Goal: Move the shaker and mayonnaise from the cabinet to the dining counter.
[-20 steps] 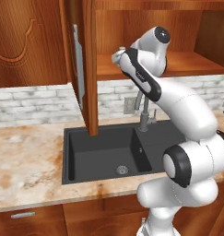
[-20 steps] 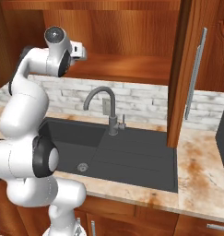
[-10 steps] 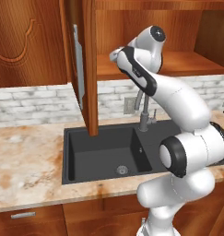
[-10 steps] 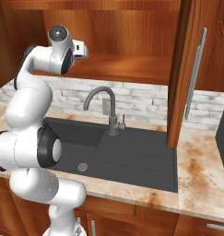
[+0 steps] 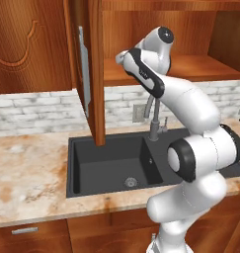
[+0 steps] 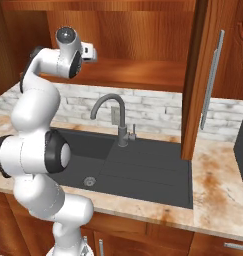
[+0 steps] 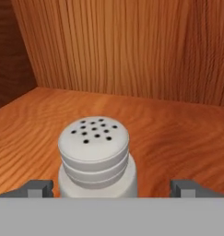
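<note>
Shaker (image 7: 94, 154) upright between wide-open pincer (image 7: 112, 188) tips

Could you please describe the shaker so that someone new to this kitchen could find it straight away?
Look above the black sink to the open reddish-brown wall cabinet. On its wooden shelf, between the fingertips of the open hand, stands the shaker. It is small, pale grey and round, with a ridged cap dotted with dark holes.
</note>
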You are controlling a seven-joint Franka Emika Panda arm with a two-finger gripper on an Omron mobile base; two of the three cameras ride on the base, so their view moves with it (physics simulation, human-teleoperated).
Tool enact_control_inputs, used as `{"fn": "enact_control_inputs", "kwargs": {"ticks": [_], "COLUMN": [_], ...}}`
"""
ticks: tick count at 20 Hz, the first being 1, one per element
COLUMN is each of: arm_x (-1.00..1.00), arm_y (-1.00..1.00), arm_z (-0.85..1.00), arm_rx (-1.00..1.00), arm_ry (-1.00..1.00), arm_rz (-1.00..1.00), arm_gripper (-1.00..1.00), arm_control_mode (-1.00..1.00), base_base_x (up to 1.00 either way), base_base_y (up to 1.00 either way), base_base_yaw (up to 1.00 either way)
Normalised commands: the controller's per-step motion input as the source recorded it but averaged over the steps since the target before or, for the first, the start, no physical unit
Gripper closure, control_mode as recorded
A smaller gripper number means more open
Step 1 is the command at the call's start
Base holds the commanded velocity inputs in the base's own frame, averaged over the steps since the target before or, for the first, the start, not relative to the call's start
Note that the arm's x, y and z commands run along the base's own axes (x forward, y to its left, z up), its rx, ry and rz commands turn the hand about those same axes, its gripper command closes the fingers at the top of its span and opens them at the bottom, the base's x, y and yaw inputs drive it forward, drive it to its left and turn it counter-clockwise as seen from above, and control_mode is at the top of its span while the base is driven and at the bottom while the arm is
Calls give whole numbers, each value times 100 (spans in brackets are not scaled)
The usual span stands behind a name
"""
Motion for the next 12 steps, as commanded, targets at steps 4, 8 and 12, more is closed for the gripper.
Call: {"fn": "enact_control_inputs", "kwargs": {"ticks": [4, 8, 12], "arm_x": [15, 9, 0], "arm_y": [7, 7, 0], "arm_z": [-4, -13, -14], "arm_rx": [0, 0, 0], "arm_ry": [0, 0, 0], "arm_rz": [0, 0, 0], "arm_gripper": [100, 100, 100], "arm_control_mode": [-100, -100, -100], "base_base_x": [0, 0, 0], "base_base_y": [0, 0, 0], "base_base_yaw": [0, 0, 0]}}
